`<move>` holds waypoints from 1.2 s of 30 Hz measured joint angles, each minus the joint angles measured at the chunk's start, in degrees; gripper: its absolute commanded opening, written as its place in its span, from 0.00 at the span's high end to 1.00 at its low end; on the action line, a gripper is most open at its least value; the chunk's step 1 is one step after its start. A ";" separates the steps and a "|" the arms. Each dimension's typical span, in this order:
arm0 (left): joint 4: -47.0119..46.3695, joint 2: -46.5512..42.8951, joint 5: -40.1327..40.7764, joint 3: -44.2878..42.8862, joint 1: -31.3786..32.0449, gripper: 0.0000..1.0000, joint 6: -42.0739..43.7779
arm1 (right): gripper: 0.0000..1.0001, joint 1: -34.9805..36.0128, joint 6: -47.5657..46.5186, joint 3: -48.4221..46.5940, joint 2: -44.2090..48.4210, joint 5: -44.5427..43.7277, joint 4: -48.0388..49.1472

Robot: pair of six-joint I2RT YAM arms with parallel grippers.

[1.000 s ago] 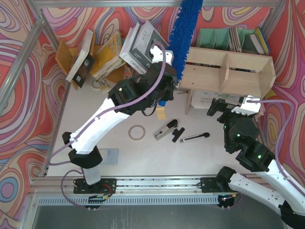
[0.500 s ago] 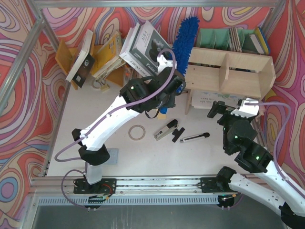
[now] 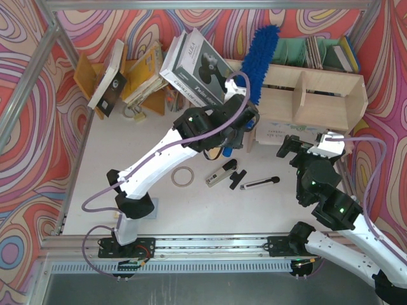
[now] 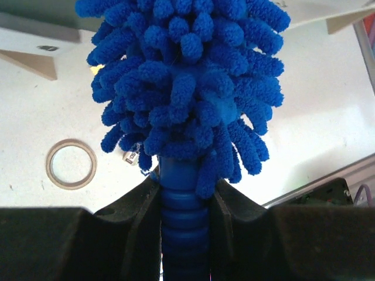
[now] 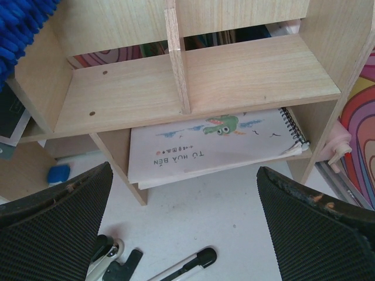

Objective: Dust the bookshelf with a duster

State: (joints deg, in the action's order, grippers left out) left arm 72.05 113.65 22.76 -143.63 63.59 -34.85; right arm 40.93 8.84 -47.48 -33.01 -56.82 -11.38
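The duster [image 3: 261,62], a fluffy bright-blue head, leans up and to the right over the left end of the bookshelf [image 3: 318,95], a pale plywood unit with upright dividers. My left gripper [image 3: 245,116] is shut on the duster's ribbed blue handle [image 4: 184,234], just below the head [image 4: 187,88]; in the left wrist view the left gripper [image 4: 184,190] has both jaws pressed against the handle. My right gripper [image 3: 291,143] hangs open in front of the shelf's lower opening. In the right wrist view the right gripper [image 5: 183,187] holds nothing, the bookshelf [image 5: 193,88] fills the frame and the duster [image 5: 20,29] shows at top left.
A spiral notebook [image 5: 217,143] lies under the shelf. On the table lie a tape ring [image 3: 182,176], a silver stapler-like tool [image 3: 220,175] and a thin rod with a black clip [image 3: 258,183]. An orange rack of tilted books [image 3: 127,70] stands at back left. More books [image 3: 318,51] stand behind the shelf.
My left arm has reached further right toward the shelf. The duster head has come down and now tilts right over the shelf's left end. The right arm has stayed put.
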 measured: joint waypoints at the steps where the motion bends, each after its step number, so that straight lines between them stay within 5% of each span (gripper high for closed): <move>1: -0.50 0.00 -0.07 -0.07 0.63 1.00 0.68 | 0.01 0.00 0.00 0.00 0.00 -0.09 0.02; 13: -5.81 -0.17 -2.58 0.44 6.78 1.00 8.33 | 0.01 0.00 -0.04 0.24 -0.07 -0.44 0.22; 25: -3.32 -9.38 12.33 9.94 -0.24 1.00 4.04 | 0.01 0.00 -0.04 0.26 -0.07 -0.42 0.28; 36: -2.97 -10.27 11.80 10.82 -1.90 1.00 2.89 | 0.01 0.00 -0.02 0.26 -0.07 -0.42 0.35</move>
State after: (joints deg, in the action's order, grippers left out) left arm 69.08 103.37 34.57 -132.81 61.69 -31.97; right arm 40.93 8.82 -47.22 -33.08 -57.23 -11.03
